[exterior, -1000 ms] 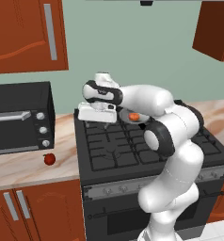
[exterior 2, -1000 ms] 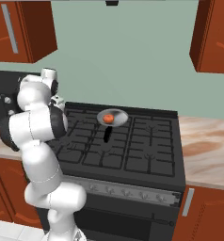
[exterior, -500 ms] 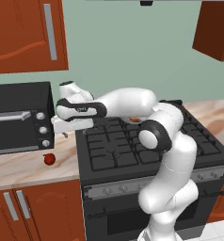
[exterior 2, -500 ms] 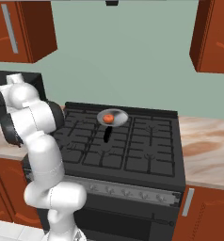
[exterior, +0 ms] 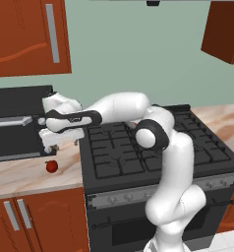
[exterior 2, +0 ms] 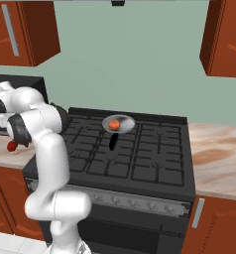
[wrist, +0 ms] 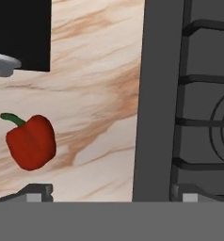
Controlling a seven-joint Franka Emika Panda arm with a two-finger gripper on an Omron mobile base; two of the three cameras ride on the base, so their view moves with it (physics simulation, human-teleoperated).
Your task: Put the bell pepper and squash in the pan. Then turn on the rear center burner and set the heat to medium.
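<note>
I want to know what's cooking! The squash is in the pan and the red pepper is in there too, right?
Not quite. The squash is in the pan, but the bell pepper lies on the counter left of the stove, as the left base view shows.

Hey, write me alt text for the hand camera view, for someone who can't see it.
A red bell pepper with a green stem lies on a marbled beige counter, seen from above, left of the open gripper. The black range with its iron grates runs down the right side, and a black appliance corner sits at upper left.
</note>
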